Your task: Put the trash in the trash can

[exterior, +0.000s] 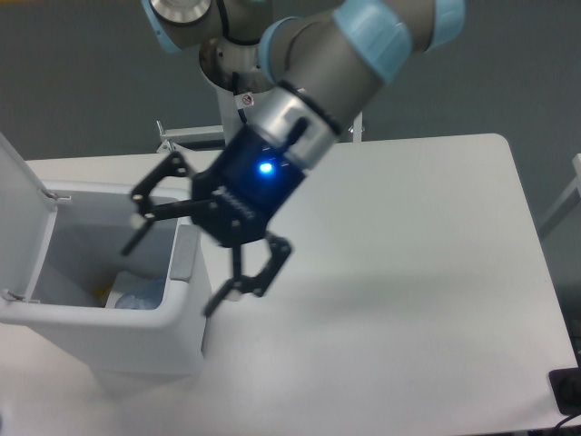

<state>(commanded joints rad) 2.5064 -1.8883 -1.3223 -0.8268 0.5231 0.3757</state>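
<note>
The table (pixel 399 272) is a white top with rounded corners that fills most of the view, seen from above against a dark grey floor. The arm (pixel 318 54) reaches in from the top edge, above the trash can's far side; it is grey metal with pale blue joint covers and ends in a black wrist showing a small blue light. The trash can (pixel 186 313) stands at the table's left edge: a white rectangular bin with a rounded rim, a grey panel on its right wall and a white lid (pixel 20 213) swung up at its left side. The gripper (pixel 172 263) hangs over the can's right rim, tilted down toward the can. Its two black fingers are spread wide, one over the can's opening and one just outside the right wall, and nothing is held between them. The bottle (pixel 141 295) lies inside the can, low in the near right corner, clear and bluish; its cap and label cannot be made out. A small yellowish patch shows just left of the bottle on the can's floor; what it is cannot be told.
</note>
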